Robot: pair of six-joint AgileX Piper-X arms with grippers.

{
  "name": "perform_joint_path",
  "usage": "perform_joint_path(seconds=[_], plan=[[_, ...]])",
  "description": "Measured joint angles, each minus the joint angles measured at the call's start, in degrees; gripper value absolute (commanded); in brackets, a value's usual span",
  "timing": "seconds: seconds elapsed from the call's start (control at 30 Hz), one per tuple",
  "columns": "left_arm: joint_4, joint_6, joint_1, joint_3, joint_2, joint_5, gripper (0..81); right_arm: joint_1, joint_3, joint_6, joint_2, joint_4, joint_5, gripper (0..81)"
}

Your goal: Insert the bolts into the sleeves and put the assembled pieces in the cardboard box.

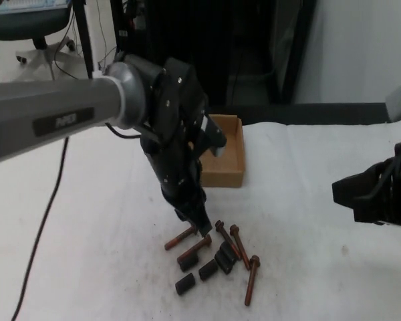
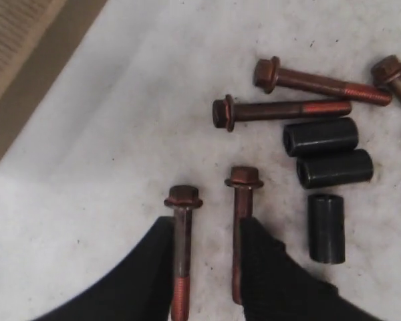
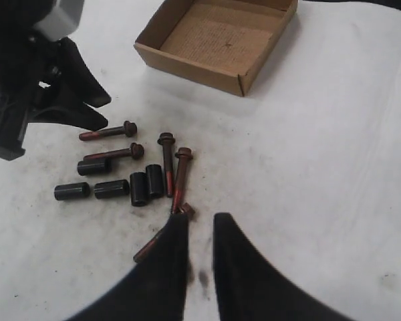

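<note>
- Left gripper: fingers moderately parted, gripping nothing, held low over the pile of parts. One bolt lies lengthwise in the gap between the fingers. A second bolt lies just beside the inner edge of one finger.
- Bolts: five in all, copper-coloured, lying loose and flat. In the high view they spread from 7 o'clock round to 4 o'clock of the left gripper. The farthest bolt lies alone at 5 o'clock.
- Sleeves: five, black and short, all on their sides and mixed in among the bolts. In the high view they sit at about 6 o'clock of the left gripper. Two of them lie touching side by side.
- Cardboard box: open-topped, at 1 o'clock of the left gripper in the high view, near the pile but apart from it.
- Right gripper: fingers narrowly apart, nothing between them. It sits at 3 o'clock of the pile in the high view, well apart from it.
- Cloth: white, with some smudges, lying under all the parts.
</note>
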Motion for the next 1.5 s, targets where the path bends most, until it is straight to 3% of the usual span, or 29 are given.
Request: perform_joint_path(seconds=[0.47,1.5], plan=[[4.63,1.74,0.00,-0.50,1.53,-4.12,29.5,0.00,0.00,-1.22,0.00,0.00,0.00,14.0],[-1.89,2.75,-0.58,-0.86,7.85,-4.58,29.5,0.00,0.00,-1.22,0.00,0.00,0.00,14.0]])
